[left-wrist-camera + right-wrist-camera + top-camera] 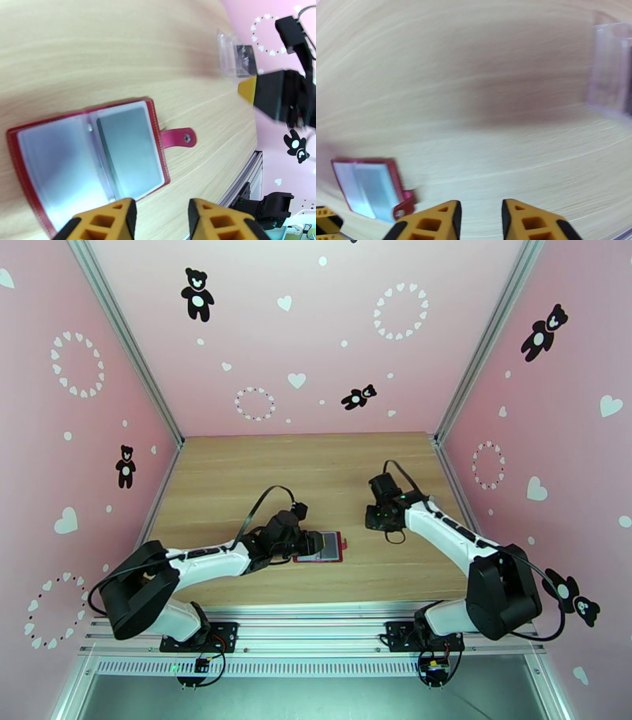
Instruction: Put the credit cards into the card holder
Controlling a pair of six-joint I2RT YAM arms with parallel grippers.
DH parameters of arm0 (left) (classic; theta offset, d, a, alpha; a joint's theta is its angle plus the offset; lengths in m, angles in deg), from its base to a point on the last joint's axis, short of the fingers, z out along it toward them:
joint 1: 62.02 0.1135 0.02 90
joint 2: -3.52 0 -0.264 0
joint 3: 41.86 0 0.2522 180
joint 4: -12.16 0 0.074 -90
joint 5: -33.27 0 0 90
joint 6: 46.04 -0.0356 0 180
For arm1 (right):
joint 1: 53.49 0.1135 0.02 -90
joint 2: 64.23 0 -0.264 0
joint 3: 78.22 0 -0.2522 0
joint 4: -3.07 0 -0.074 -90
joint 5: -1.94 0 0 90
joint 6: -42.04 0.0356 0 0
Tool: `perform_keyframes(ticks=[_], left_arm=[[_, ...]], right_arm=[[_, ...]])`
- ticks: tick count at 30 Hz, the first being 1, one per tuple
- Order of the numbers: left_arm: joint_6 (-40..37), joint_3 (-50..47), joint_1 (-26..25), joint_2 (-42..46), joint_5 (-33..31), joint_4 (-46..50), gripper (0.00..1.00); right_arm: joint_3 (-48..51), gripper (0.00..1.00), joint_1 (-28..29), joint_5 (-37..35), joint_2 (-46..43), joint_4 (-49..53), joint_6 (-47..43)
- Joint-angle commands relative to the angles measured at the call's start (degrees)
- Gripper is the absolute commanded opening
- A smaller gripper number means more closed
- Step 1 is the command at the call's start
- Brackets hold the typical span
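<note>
The card holder (59,158) lies open and flat on the wooden table (316,469), near the table's middle and a little toward the near edge in the top view. Its dark red rim frames the grey pockets. One grey credit card (128,152) sits in the right-hand pocket. The snap tab (178,138) sticks out at the holder's 3 o'clock and rests on the wood.

The left gripper (162,221) hangs low at the holder's 6 o'clock in the left wrist view (at its 9 o'clock from above). Its orange fingers (104,221) stand partly apart with nothing between them, one tip over the holder's near edge.

A clear plastic case (231,53) lies well apart at the holder's 1 o'clock, with a dark card-like piece (245,59) inside; what it is I cannot tell.

The right gripper (480,221) hovers over bare wood beside that case, at the holder's 2 o'clock from above. Its fingers are parted by a modest gap and hold nothing. From its wrist the holder is blurred at 8 o'clock and the case at 2 o'clock.
</note>
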Motion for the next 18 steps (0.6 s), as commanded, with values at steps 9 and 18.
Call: perform_keyframes(ticks=[9,18], left_arm=[[-0.57,-2.31,-0.40,1.31,-2.70,1.66,0.41],[-0.73,-2.84,-0.40,1.76,-2.74,1.42,0.41]], right_arm=[[-8.42,0.51,-18.47,0.05,4.96,5.17,-7.41],[-12.38,0.53,-23.45,1.06,11.65,3.54,-6.39]])
